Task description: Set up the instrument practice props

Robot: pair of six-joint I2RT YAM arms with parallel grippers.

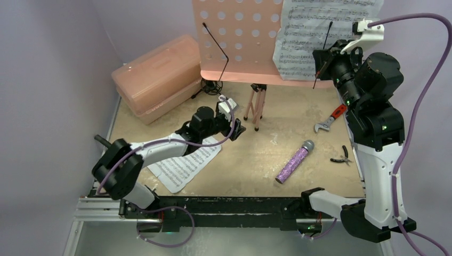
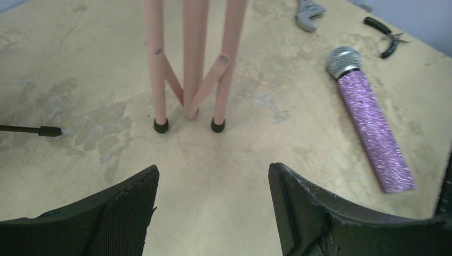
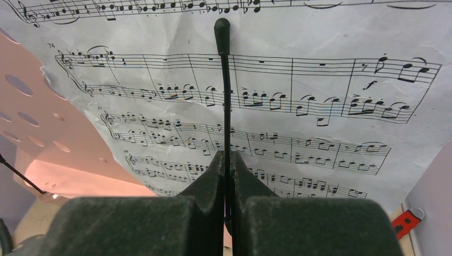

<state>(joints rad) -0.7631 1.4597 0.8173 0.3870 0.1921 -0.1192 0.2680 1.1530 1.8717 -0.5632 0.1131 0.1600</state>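
The pink music stand [image 1: 240,37] stands at the back on thin legs [image 2: 192,64]. One white sheet-music page [image 1: 314,37] leans on its desk at the right. My right gripper [image 3: 227,157] is shut on the stand's thin black page-holder wire [image 3: 225,80], which lies across that page [image 3: 320,122]. My left gripper [image 2: 213,173] is open and empty, low over the table just in front of the legs. The second page [image 1: 184,162] lies flat under my left arm. The glittery purple microphone [image 1: 294,161] lies on the table, and it also shows in the left wrist view [image 2: 373,133]. A coiled black cable lies by the case, partly hidden.
A big pink plastic case [image 1: 157,77] stands at the back left. A red-handled wrench [image 1: 330,118] and pliers [image 1: 341,156] lie at the right by my right arm. A second black holder wire [image 1: 216,48] hangs over the desk's left side. A thin black rod tip [image 2: 32,129] lies left of the legs.
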